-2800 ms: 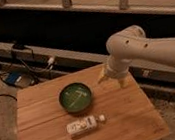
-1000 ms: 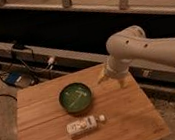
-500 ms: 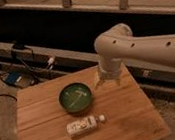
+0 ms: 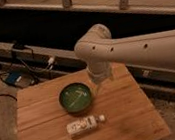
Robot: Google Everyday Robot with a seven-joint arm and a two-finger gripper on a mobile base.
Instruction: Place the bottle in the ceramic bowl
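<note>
The pale bottle [image 4: 85,124] with a printed label and a small white cap lies on its side on the wooden table [image 4: 129,113], cap to the right, just in front of the dark green ceramic bowl [image 4: 76,97]. The bowl holds nothing but pale streaks on its glossy inside. My gripper [image 4: 97,87] hangs under the big white arm [image 4: 128,49], just right of the bowl's rim and behind the bottle. It holds nothing that I can see.
The table is a low slatted wooden top on grey carpet. Cables and a blue box [image 4: 12,77] lie on the floor at the left. A dark ledge with metal rails [image 4: 69,1] runs behind the table.
The arm has swung left, bringing the gripper only slightly left, still just right of the bowl. The bottle and bowl have not moved.
</note>
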